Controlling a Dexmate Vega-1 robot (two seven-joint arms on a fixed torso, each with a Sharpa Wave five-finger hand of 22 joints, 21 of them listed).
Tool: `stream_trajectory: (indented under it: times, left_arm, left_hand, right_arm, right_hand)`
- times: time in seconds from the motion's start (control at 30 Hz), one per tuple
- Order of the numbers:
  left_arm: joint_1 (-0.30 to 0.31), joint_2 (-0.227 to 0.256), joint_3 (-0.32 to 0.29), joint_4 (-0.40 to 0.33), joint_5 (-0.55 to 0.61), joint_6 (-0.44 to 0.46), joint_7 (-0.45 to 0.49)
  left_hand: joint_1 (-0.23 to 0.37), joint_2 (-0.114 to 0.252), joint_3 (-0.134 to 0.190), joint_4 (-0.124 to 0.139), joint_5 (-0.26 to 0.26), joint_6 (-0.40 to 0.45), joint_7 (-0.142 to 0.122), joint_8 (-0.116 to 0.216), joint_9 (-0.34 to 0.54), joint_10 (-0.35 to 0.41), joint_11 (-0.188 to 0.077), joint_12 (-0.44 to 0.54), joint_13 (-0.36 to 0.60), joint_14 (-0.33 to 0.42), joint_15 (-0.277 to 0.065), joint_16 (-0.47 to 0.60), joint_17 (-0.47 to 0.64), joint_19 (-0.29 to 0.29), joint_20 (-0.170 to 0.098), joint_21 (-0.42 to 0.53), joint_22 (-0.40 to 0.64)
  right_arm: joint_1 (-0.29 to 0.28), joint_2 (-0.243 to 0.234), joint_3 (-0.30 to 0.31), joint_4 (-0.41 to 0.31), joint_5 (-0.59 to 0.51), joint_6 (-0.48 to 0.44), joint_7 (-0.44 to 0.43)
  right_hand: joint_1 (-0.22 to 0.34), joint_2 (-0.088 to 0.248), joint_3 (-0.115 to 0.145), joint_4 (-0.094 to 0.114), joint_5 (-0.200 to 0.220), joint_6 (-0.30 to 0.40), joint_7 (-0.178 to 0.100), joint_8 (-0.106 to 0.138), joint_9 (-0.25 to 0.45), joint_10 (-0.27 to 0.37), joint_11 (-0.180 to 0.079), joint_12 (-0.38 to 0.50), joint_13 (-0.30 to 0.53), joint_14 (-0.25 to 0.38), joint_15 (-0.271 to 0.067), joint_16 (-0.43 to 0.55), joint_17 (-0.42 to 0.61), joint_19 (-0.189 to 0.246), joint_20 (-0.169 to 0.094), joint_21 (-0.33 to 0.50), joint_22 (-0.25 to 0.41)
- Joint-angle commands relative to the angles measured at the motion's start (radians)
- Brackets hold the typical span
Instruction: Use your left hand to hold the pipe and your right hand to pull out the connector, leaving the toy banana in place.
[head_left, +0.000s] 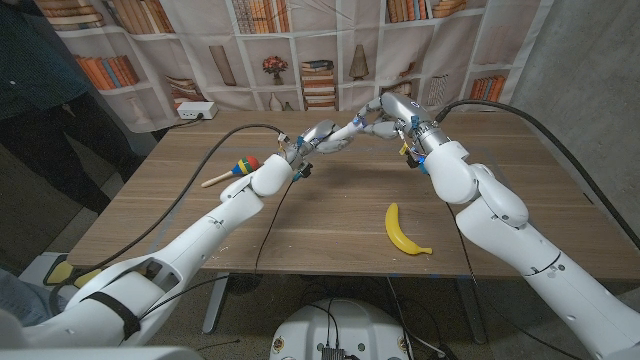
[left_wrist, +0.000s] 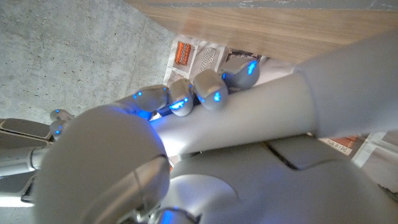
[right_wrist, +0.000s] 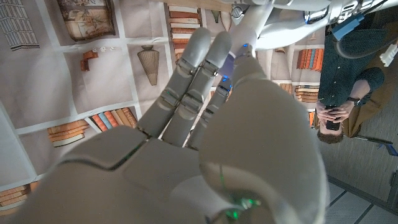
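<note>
Both hands are raised above the far middle of the table, joined by a white pipe (head_left: 345, 133). My left hand (head_left: 312, 138) grips the pipe's left end; in the left wrist view its fingers (left_wrist: 208, 87) wrap around the white pipe (left_wrist: 249, 121). My right hand (head_left: 388, 110) closes on the pipe's other end, where the connector (head_left: 371, 125) sits, mostly hidden by the fingers. In the right wrist view the right hand's fingers (right_wrist: 193, 81) reach along toward the pipe (right_wrist: 256, 18). The yellow toy banana (head_left: 404, 231) lies on the table to the front right, apart from both hands.
A wooden-handled toy rattle (head_left: 233, 171) with a coloured head lies on the wooden table (head_left: 330, 215) beside my left forearm. A white power strip (head_left: 195, 111) sits at the table's far left corner. A person (right_wrist: 339, 81) stands to the left of the table. A bookshelf backdrop hangs behind.
</note>
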Motion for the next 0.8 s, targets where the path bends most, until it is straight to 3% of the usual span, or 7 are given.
stream_trajectory:
  times: [0.03,0.23,0.33,0.43,0.53,0.67,0.8]
  left_arm:
    - [0.016,0.016,-0.003,-0.036,0.017,0.029,0.011]
    - [0.018,0.018,-0.001,-0.048,0.017,0.04,0.006]
    - [0.019,0.02,-0.001,-0.054,0.016,0.046,0.002]
    - [0.02,0.021,-0.001,-0.056,0.013,0.05,-0.001]
    - [0.021,0.021,-0.002,-0.055,0.011,0.046,0.0]
    - [0.022,0.024,-0.002,-0.056,0.006,0.04,-0.003]
    - [0.022,0.027,0.0,-0.059,0.005,0.027,-0.01]
  left_hand:
    - [0.012,0.014,0.006,0.003,0.008,-0.002,0.009,0.01,0.011,0.003,-0.002,0.002,-0.002,0.008,-0.004,0.02,0.007,0.001,-0.006,-0.006,-0.004]
    - [0.011,0.013,0.005,0.006,0.01,0.003,0.009,0.002,-0.006,0.002,-0.005,0.009,0.002,0.004,-0.004,0.023,0.006,0.003,-0.007,-0.011,-0.017]
    - [0.011,0.013,0.004,0.006,0.01,-0.001,0.007,0.008,0.003,-0.004,-0.004,0.019,0.017,0.003,-0.004,0.02,0.001,0.005,-0.006,-0.005,-0.011]
    - [0.01,0.013,0.005,0.008,0.011,0.001,0.007,0.007,-0.001,-0.004,-0.005,0.017,0.01,0.003,-0.004,0.026,0.008,0.001,-0.007,-0.011,-0.021]
    - [0.009,0.012,0.004,0.009,0.012,-0.003,0.006,0.014,0.011,-0.002,-0.004,0.017,0.006,0.002,-0.004,0.024,0.003,0.003,-0.007,-0.008,-0.019]
    - [0.011,0.013,0.005,0.007,0.012,-0.001,0.007,0.007,-0.005,0.0,-0.003,0.01,-0.011,0.003,-0.005,0.025,0.002,0.003,-0.007,-0.004,-0.017]
    - [0.011,0.013,0.006,0.007,0.013,-0.001,0.009,0.008,-0.004,-0.002,-0.003,0.012,-0.01,0.004,-0.005,0.028,0.005,-0.001,-0.007,-0.01,-0.026]
  right_arm:
    - [-0.06,-0.007,0.045,-0.035,-0.013,0.023,-0.063]
    - [-0.068,-0.007,0.052,-0.031,-0.011,0.041,-0.069]
    - [-0.069,-0.011,0.055,-0.031,-0.007,0.045,-0.06]
    - [-0.055,-0.031,0.051,-0.053,-0.008,0.004,0.017]
    - [-0.033,-0.049,0.046,-0.06,0.016,-0.012,0.092]
    - [0.003,-0.051,0.007,-0.047,0.0,-0.014,0.118]
    - [0.032,-0.044,-0.03,-0.026,-0.027,-0.006,0.119]
  right_hand:
    - [0.019,0.036,0.008,0.003,-0.002,-0.012,0.002,-0.003,0.003,0.132,0.033,0.098,0.282,0.004,-0.005,-0.003,0.002,0.002,-0.082,0.005,-0.002]
    - [0.014,0.038,0.011,0.005,-0.002,-0.015,0.0,-0.004,0.004,0.129,0.032,0.099,0.287,0.001,-0.005,-0.005,0.004,-0.003,-0.083,0.004,-0.006]
    - [-0.033,0.022,0.018,0.019,0.009,-0.064,-0.012,-0.023,0.001,0.11,0.03,0.072,0.27,-0.122,-0.004,-0.079,-0.022,-0.082,-0.078,-0.035,-0.041]
    - [-0.174,-0.023,-0.021,0.062,0.012,-0.215,-0.039,-0.06,-0.008,-0.041,0.03,-0.03,0.214,-0.273,0.001,-0.155,-0.057,-0.19,-0.066,-0.067,-0.085]
    - [-0.271,-0.069,-0.05,0.077,-0.001,-0.402,-0.018,-0.065,-0.024,-0.227,0.046,-0.093,0.173,-0.458,0.048,-0.182,-0.06,-0.265,-0.021,-0.115,-0.11]
    - [-0.305,-0.102,-0.065,0.071,-0.002,-0.481,-0.018,-0.06,-0.036,-0.329,0.06,-0.097,0.154,-0.568,0.08,-0.184,-0.062,-0.316,0.022,-0.153,-0.115]
    - [-0.341,-0.118,-0.083,0.078,0.011,-0.525,-0.031,-0.057,-0.044,-0.395,0.06,-0.096,0.14,-0.639,0.098,-0.182,-0.063,-0.338,0.035,-0.18,-0.116]
